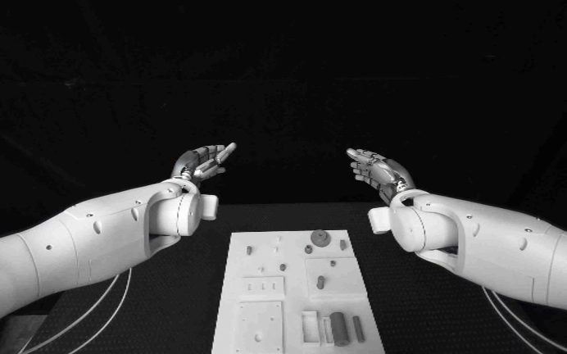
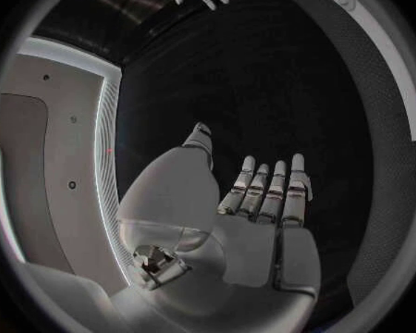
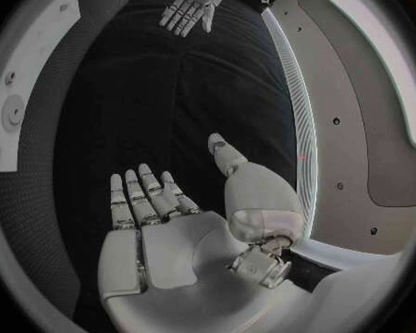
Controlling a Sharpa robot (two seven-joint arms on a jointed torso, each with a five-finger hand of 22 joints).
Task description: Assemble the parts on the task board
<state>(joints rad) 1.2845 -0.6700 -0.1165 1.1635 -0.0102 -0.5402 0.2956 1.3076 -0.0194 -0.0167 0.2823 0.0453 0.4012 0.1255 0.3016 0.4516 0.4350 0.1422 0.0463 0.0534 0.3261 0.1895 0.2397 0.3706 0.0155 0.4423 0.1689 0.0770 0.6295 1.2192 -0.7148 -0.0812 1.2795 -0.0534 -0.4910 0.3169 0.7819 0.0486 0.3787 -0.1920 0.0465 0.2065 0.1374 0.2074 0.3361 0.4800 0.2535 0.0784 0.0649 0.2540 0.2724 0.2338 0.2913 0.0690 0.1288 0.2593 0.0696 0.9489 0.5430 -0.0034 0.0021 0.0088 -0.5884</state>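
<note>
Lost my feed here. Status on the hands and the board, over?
Left robot hand open, raised, holding nothing. Right robot hand the same. Task board untouched on the table, parts lying on it. Nothing in the way.

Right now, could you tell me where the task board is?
In the head view, the task board lies on the table, low and central, between the raised left hand and right hand.

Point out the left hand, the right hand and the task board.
left hand (image 1: pixel 201 161), head view, on its palm.
right hand (image 1: pixel 378 170), head view, on its palm.
task board (image 1: pixel 262 243), head view, on a bare patch.
</note>
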